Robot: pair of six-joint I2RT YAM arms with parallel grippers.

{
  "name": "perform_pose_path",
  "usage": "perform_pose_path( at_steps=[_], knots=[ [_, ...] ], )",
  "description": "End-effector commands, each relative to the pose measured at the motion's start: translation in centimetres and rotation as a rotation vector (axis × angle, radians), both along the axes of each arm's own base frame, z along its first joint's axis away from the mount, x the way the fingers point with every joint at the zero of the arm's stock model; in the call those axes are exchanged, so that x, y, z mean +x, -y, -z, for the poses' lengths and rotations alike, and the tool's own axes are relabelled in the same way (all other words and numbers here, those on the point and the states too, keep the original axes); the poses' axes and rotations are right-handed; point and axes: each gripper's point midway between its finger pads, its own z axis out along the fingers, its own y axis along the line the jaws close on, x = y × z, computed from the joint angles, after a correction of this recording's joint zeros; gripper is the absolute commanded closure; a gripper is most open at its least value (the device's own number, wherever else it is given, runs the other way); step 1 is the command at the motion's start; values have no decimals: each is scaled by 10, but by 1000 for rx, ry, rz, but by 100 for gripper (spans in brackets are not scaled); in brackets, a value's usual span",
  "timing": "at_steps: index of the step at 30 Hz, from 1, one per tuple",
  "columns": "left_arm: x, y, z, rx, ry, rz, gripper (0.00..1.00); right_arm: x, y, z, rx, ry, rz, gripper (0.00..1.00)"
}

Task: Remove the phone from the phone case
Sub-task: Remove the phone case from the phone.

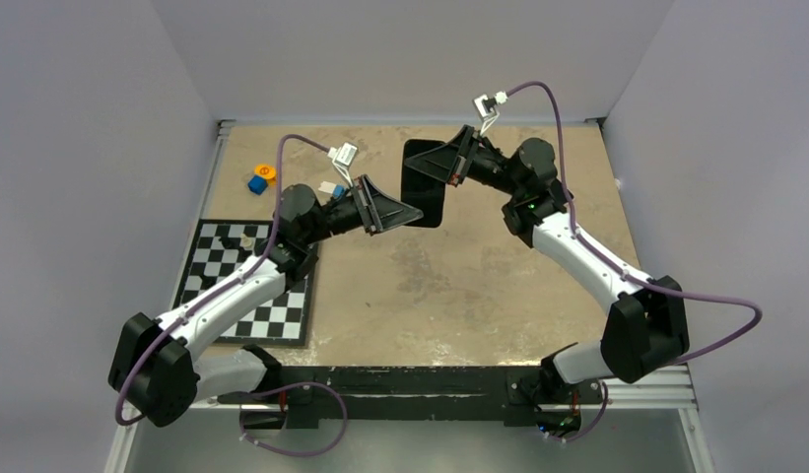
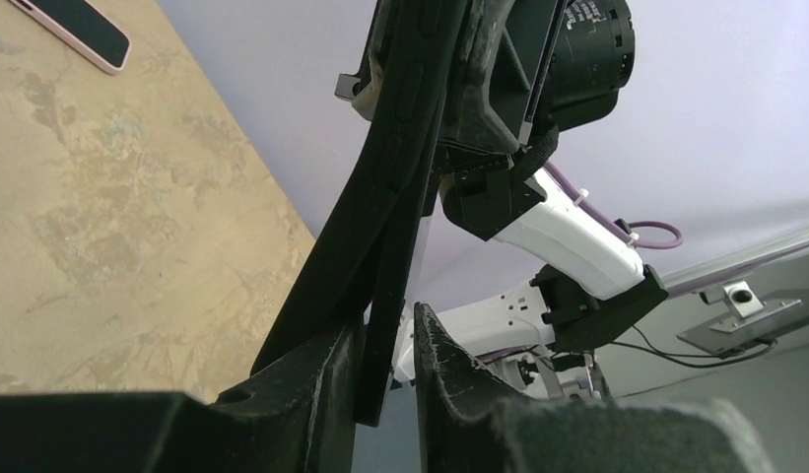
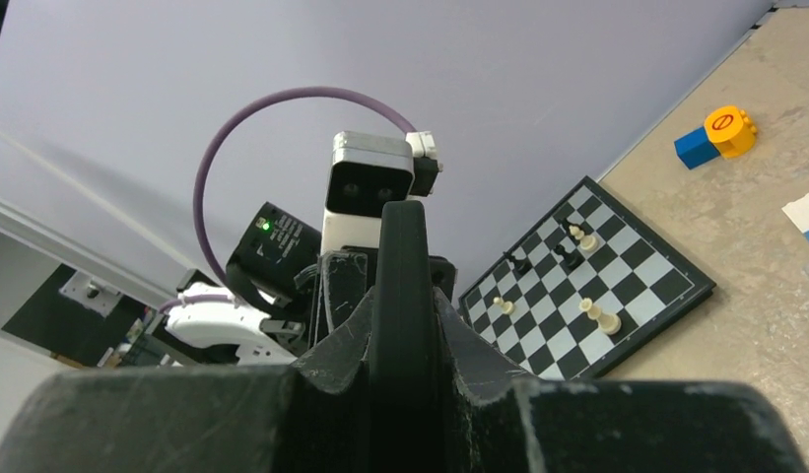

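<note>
Holding the case: while left end effector [image 1: 405, 210] was still closing around one edge, right end effector [image 1: 441, 163] pinched another edge of the black phone case [image 1: 425, 192], which hung in the air between them above the table [image 1: 459, 276].
Phone [image 2: 75, 30]: pink-rimmed, dark screen up, flat on the table in the left wrist view, well apart from the case.
Table: mottled tan top.
Left side: chessboard [image 1: 250, 281] with a few chess pieces [image 3: 602, 320]; a blue and orange block [image 1: 260, 179] beyond it.
Room: plain lavender-grey walls [image 1: 400, 49] on three sides.
</note>
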Motion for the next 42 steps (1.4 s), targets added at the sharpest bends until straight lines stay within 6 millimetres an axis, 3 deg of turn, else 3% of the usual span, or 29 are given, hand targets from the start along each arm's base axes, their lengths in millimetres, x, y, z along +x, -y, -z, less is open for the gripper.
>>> perform_pose_path(
  at_steps=[1, 7, 11, 16, 19, 24, 31, 36, 39, 42],
  knots=[
    [0, -5, -92, -230, 230, -2, 75, -50, -18, 10, -53, 21, -212, 100],
    [0, -4, -86, -251, 189, 21, 100, -49, -18, 13, -69, 14, -199, 98],
    [0, -11, -69, -211, 118, -30, 100, -40, -16, 31, -188, -2, -138, 71],
    [-2, -14, -61, -218, 36, -34, 100, -42, -12, 30, -204, 10, -131, 28],
    [-6, -18, -65, -230, 33, -40, 100, -47, -5, 29, -197, 15, -110, 21],
    [-10, -32, -56, -157, 27, -128, 100, -56, 22, 21, -160, 35, -11, 16],
    [-19, -55, -55, -117, 13, -232, 100, -76, 51, 30, -119, 53, 116, 14],
    [-28, -59, -60, -170, -22, -214, 100, -93, 41, 24, -37, 72, 48, 36],
    [-33, -62, -65, -210, -29, -206, 100, -99, 31, 17, -4, 76, 10, 38],
    [-36, -64, -72, -234, -21, -200, 100, -95, 27, 19, 14, 51, 13, 47]
  ],
)
